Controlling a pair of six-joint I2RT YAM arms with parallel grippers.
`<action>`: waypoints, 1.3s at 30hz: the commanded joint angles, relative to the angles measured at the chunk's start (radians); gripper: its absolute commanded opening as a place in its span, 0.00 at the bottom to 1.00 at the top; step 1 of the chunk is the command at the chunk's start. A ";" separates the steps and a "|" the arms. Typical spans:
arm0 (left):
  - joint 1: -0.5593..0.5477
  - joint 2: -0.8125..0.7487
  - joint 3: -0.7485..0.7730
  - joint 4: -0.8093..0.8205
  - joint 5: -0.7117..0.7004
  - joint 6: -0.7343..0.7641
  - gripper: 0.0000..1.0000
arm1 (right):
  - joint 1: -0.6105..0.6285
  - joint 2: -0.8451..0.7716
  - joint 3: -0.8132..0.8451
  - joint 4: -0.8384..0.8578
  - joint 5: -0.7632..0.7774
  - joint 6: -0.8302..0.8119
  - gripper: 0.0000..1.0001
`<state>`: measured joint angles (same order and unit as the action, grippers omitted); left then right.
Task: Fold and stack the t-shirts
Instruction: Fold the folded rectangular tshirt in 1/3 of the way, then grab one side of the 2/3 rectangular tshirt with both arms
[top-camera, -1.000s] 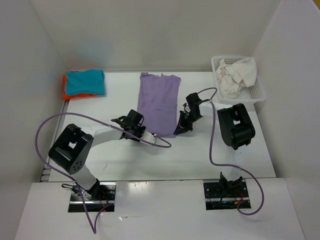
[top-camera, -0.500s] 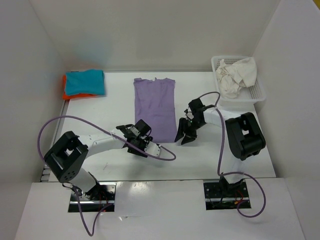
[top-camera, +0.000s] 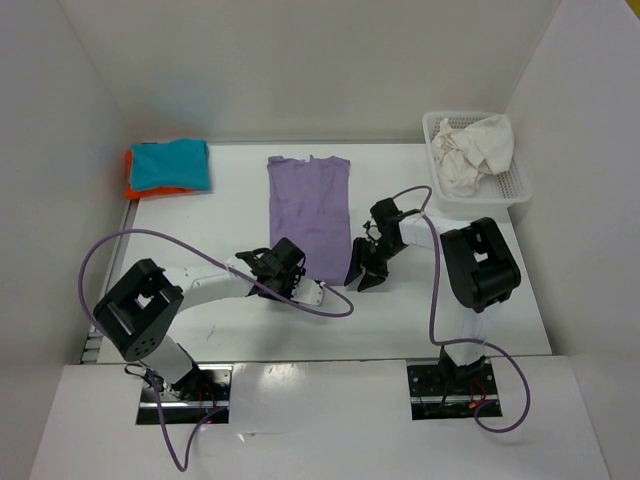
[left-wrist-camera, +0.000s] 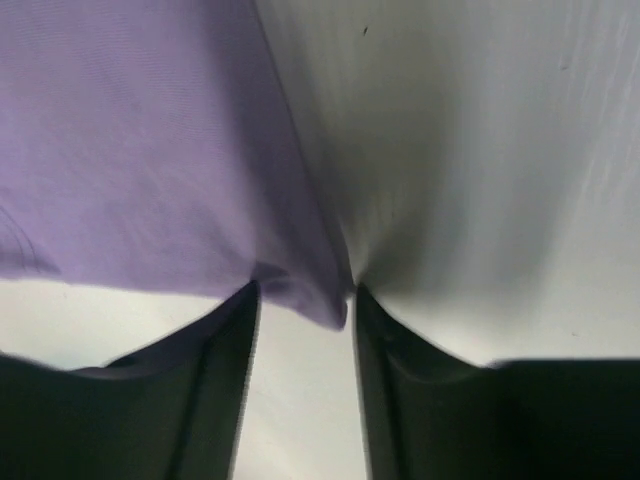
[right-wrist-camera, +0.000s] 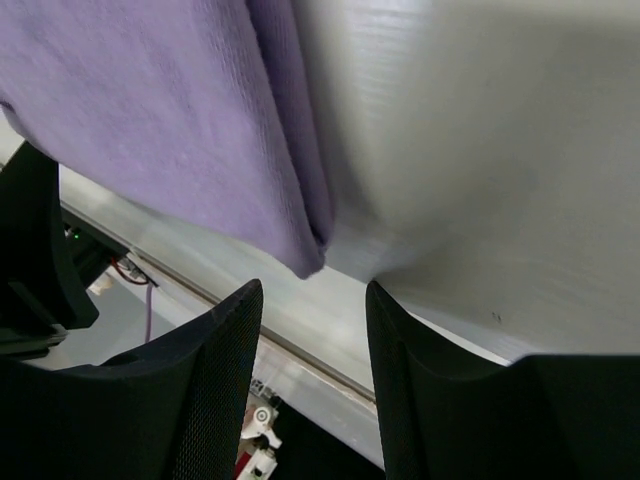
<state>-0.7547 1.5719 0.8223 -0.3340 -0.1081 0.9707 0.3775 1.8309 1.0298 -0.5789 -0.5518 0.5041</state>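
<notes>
Purple t-shirt (top-camera: 308, 205): flat on table (top-camera: 220, 325), centre toward 12 o'clock, its near corners just off the tips of left gripper (left-wrist-camera: 303, 300) and right gripper (right-wrist-camera: 313, 300). Both stand with jaws apart, clamping nothing. Teal t-shirt (top-camera: 172, 163) folded atop orange t-shirt (top-camera: 138, 189) at 10 o'clock; off-white t-shirt (top-camera: 472, 148) crumpled in basket (top-camera: 517, 186) at 2 o'clock.

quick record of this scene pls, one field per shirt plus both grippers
lavender t-shirt: spread flat mid-table, collar toward the far wall
teal-blue t-shirt: folded, lying on the orange t-shirt, far left
off-white t-shirt: bunched in the basket, far right
left gripper: open, at the lavender shirt's near hem, left side
right gripper: open, at the near hem, right corner
</notes>
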 joint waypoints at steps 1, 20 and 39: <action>0.002 0.059 -0.020 -0.020 0.024 0.014 0.47 | 0.017 0.045 0.030 0.040 0.013 0.005 0.52; 0.012 0.111 0.041 -0.115 0.104 0.086 0.54 | 0.028 0.120 0.107 0.022 0.082 0.017 0.14; 0.012 0.022 0.060 -0.260 0.094 -0.003 0.00 | 0.081 -0.094 0.012 -0.078 0.073 -0.013 0.00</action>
<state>-0.7467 1.6310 0.8886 -0.4282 -0.0635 1.0245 0.4183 1.8416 1.0794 -0.5957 -0.5072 0.5140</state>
